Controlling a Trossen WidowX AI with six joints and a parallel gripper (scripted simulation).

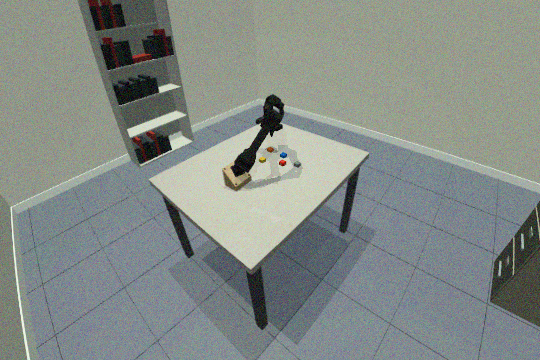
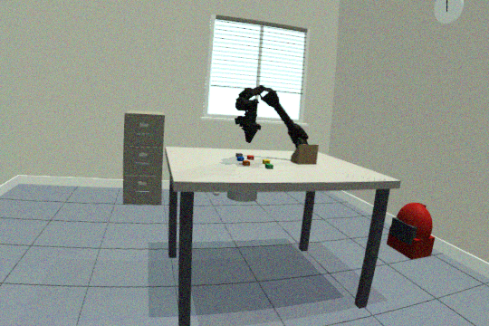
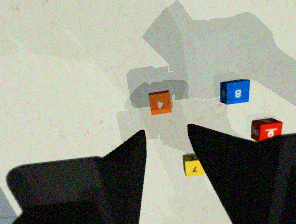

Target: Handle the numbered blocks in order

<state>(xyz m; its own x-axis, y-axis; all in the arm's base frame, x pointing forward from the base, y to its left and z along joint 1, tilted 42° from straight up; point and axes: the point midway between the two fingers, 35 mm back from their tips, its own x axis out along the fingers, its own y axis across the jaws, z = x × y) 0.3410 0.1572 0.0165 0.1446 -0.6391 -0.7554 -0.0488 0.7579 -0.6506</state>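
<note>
My gripper hangs well above the table, fingers partly apart with nothing between them. In the wrist view an orange block marked 4 lies just beyond the fingertips. A blue block marked 8 lies to its right. A red block lies at the right edge; its digit reads 6 or 9. A yellow block marked 7 shows beside the right finger. A grey block and a green block lie outside the wrist view.
The blocks sit on a white table. The arm's wooden base stands beside them. A bookshelf, a filing cabinet and a red object stand on the floor away from the table.
</note>
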